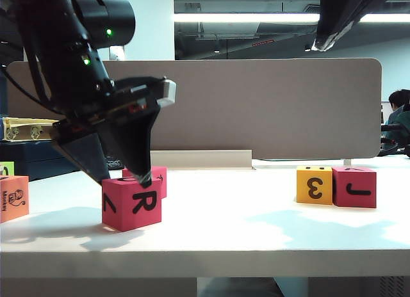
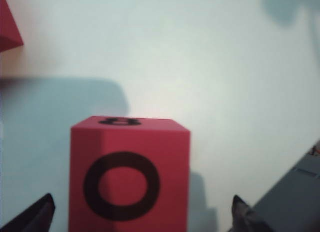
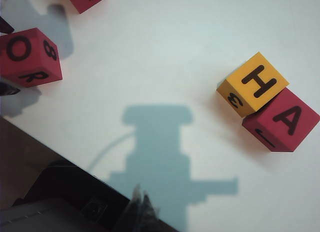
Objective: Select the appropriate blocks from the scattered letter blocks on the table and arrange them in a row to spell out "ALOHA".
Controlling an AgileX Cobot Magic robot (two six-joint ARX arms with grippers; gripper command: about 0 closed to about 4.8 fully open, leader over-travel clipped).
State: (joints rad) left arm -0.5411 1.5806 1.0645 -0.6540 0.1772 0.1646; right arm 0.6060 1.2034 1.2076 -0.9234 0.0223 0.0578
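Pink-red O block (image 2: pixel 129 176) sits between wide-open left tool (image 2: pixel 142 217); right tool (image 3: pixel 142 204) shut, white table (image 1: pixel 256 233) roomy

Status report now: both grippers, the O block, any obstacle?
Left gripper open, straddling pink-red O block. Right gripper shut, clear of table. Second pink-red block right behind.

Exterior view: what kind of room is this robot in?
Probably an open-plan office or lab: a white desk backed by a grey-brown divider panel, ceiling strip lights, and a seated person beyond.
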